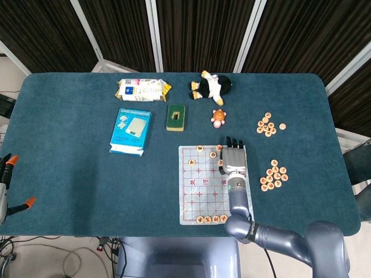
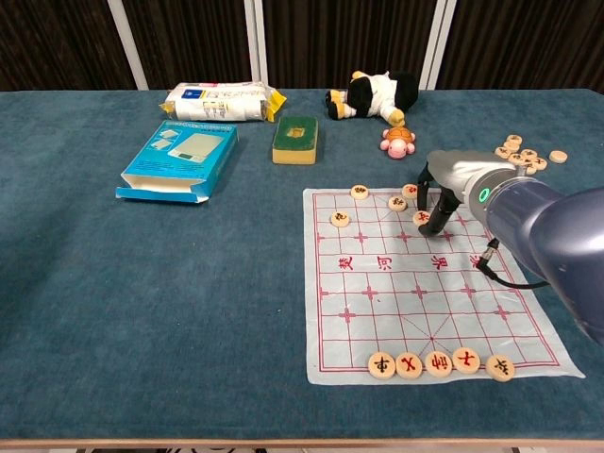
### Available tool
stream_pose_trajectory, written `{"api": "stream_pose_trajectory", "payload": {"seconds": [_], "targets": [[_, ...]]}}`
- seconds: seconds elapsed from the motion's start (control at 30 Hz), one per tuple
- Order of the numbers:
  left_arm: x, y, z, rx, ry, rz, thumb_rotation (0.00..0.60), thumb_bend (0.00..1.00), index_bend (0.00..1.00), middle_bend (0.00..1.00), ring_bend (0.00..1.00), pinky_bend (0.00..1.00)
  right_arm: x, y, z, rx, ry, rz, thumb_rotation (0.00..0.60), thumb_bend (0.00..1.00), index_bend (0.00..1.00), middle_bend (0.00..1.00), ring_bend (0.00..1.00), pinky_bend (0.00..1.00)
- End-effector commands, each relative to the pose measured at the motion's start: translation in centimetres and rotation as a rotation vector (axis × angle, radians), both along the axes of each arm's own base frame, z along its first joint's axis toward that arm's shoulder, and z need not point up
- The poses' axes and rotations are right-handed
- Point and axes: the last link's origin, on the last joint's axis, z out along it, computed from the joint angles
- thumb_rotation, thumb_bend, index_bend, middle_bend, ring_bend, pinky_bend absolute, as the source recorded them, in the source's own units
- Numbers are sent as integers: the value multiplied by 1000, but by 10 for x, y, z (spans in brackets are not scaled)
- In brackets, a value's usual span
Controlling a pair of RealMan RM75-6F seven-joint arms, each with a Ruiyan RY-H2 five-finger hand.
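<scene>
Under the right hand (image 2: pixel 437 200) — fingers curled down, pressing a chess piece (image 2: pixel 424 218) on the far rows of the board (image 2: pixel 377 302) — setup looks partly done: five pieces line the near edge, loose piles (image 1: pixel 273 175) wait to its right.

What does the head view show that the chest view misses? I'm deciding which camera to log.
Only the head view shows the piece cluster right of the board and the orange-tipped left hand at the table's left edge. Only the chest view shows the right hand's fingertips down on the board's far rows, and the characters on the near row of pieces. Both share the right hand, board, blue box, sponge and toys.
</scene>
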Motion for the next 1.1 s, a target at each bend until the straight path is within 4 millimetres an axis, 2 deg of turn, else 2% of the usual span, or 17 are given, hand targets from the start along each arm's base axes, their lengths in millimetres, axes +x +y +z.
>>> {"api": "stream_pose_trajectory", "payload": {"seconds": [0.03,0.4,0.83,1.0,1.1], "targets": [[0,0,0,-1,1,1,600,10,0,0,0,46,0,0,0,2,1,1,600,386,496,0,0,0],[-1,0,-1,1,6,10,600,20,0,0,0,46,-1,0,1,14,7,4,600,385,402,0,0,0],[0,0,-2,0,12,12,600,20,0,0,0,46,0,5,11,21,19,13,600,386,383,0,0,0],[0,0,-1,3,11,14,600,20,0,0,0,46,7,2,27,-13,-19,27,600,386,331,0,0,0],[1,-1,-3,-4,14,7,600,20,0,0,0,46,15,1,50,-58,-84,53,600,385,305,0,0,0]]}}
